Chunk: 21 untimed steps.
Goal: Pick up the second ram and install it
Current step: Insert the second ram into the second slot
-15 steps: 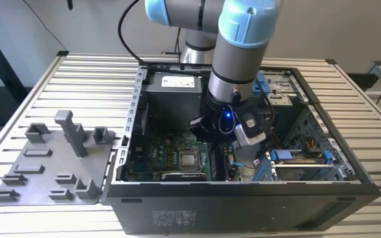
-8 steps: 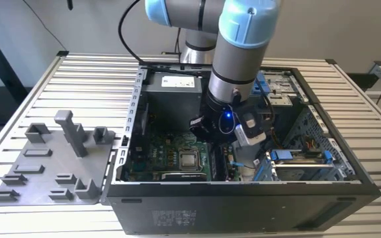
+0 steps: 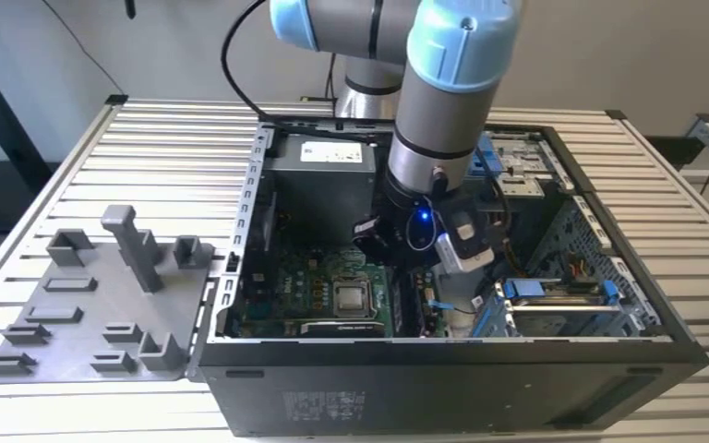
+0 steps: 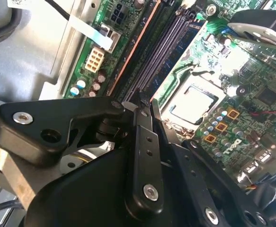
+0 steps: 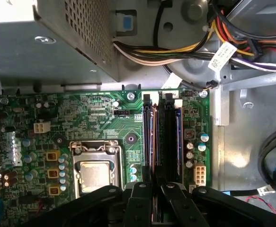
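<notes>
Gripper (image 5: 153,198) clamped on ram (image 5: 152,142) over motherboard (image 5: 100,118) slots; stiff, light, fragile, best pinched along top edge, by appearances.

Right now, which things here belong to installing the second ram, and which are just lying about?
Job: black gripper; thin dark memory stick with a copper edge, standing in the long black slots; green motherboard.
Lying about: grey plastic parts tray; coloured cable bundle; perforated metal box.
</notes>
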### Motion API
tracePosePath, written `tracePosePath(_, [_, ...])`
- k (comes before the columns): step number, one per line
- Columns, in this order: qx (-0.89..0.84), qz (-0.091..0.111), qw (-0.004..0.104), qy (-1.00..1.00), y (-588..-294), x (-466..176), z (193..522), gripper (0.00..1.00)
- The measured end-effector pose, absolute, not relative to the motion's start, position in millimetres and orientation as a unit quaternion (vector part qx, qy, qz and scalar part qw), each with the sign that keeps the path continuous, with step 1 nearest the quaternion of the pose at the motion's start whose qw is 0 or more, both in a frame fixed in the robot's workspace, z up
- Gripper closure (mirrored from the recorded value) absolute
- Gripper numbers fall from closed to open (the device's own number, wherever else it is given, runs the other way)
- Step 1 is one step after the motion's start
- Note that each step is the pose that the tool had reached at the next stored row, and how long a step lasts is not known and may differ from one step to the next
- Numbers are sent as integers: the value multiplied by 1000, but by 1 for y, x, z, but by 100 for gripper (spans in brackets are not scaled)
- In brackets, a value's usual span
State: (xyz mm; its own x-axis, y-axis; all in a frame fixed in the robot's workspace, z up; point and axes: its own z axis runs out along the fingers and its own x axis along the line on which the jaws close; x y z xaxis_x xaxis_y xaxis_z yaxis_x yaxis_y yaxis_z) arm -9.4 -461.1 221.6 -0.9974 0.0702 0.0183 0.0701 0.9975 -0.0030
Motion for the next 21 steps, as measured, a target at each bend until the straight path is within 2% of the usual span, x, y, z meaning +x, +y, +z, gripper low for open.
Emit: tracePosePath(21, [-35, 1, 9, -999, -461, -7, 218, 86])
